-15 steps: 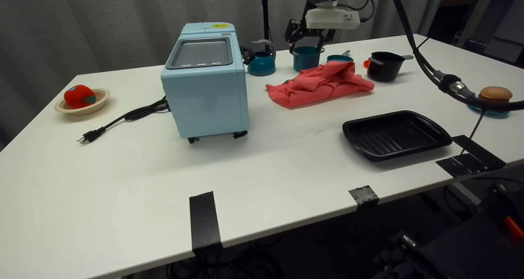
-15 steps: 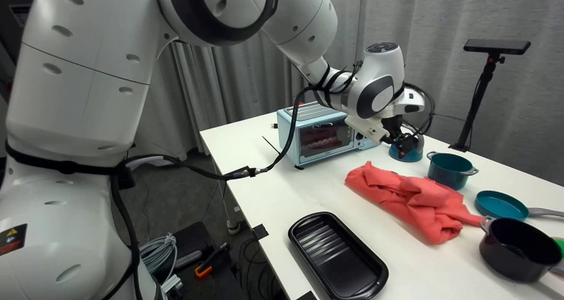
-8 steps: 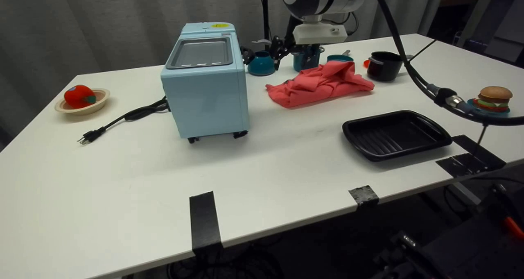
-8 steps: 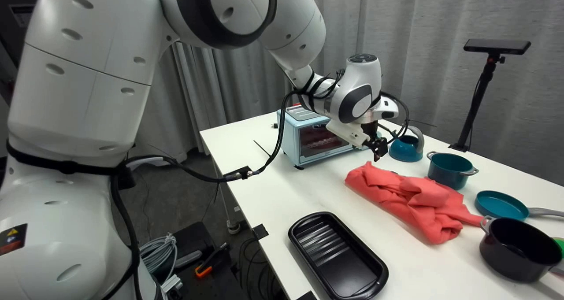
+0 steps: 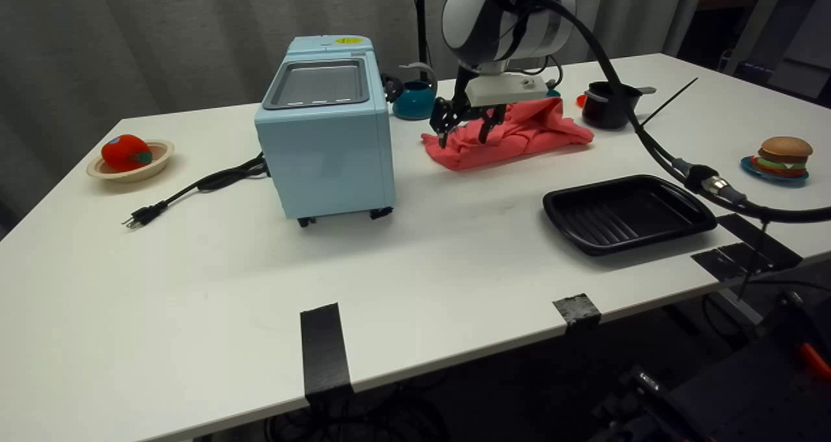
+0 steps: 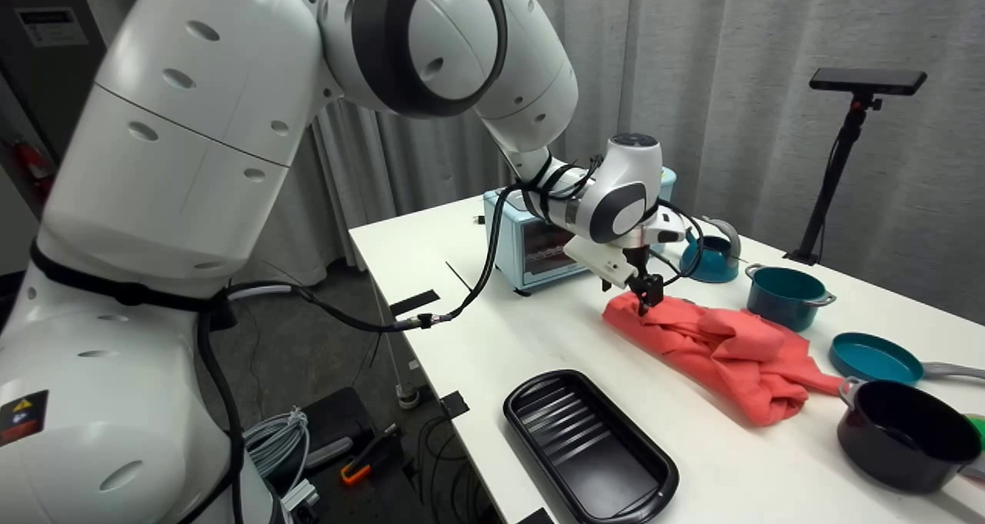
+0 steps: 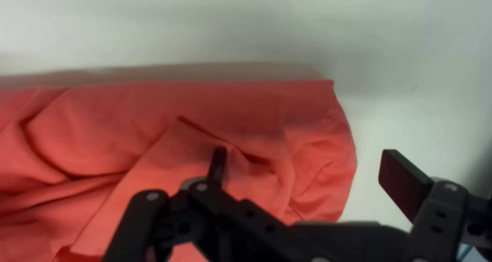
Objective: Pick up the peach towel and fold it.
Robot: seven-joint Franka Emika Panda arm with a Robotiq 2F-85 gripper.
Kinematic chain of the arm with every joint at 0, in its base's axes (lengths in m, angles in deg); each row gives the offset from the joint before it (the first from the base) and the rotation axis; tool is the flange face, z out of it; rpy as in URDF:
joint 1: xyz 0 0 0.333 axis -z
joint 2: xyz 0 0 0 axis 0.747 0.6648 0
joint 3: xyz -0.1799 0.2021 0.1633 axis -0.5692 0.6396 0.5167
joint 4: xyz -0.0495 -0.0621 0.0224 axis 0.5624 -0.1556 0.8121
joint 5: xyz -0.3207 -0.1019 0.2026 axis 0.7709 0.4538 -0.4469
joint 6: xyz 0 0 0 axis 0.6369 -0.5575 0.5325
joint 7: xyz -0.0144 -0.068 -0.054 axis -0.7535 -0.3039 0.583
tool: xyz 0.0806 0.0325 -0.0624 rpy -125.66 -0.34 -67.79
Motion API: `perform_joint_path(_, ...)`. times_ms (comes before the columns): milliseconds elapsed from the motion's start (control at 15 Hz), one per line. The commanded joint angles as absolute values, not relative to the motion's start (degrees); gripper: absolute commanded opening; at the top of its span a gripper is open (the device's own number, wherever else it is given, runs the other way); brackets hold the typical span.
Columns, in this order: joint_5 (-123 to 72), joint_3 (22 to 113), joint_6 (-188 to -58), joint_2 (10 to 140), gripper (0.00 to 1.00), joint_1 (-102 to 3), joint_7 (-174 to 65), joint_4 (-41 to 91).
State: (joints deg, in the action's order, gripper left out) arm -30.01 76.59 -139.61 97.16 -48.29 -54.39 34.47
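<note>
Apparently, lifting and folding are both left: my widely spread hand (image 7: 307,164) holds nothing; in wrist view, the crumpled towel (image 7: 173,142) lies toward its nine o'clock.

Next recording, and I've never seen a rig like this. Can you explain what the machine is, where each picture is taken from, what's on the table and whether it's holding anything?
The big white machine is a robot arm. The black two-fingered part at its tip, the end effector, does the grasping. Two pictures look on from outside the robot; the close-up, or wrist view, is taken from the arm itself.

On the white table lies a crumpled peach towel. Also there: a blue oven, a black tray, a teal kettle, a teal pot, a black pot, and a red item in a small bowl.

Nothing is held. The end effector is open at one end of the towel; in the wrist view one finger is over the towel and the other beyond its edge.
</note>
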Motion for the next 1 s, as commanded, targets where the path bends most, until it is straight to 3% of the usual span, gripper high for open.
perform_joint_path(0,-30.4,75.4,-136.2,100.4,1.00,-49.8,-53.6,30.8)
perform_joint_path(400,-30.6,75.4,-132.2,102.2,1.00,-50.2,-53.7,28.1)
perform_joint_path(467,-30.6,75.3,-131.5,102.3,0.75,-50.2,-53.8,27.7)
perform_joint_path(600,-30.6,75.3,-130.7,102.5,0.66,-50.1,-53.7,26.9)
perform_joint_path(933,-31.3,75.5,-129.3,102.8,0.27,-50.0,-54.2,25.8)
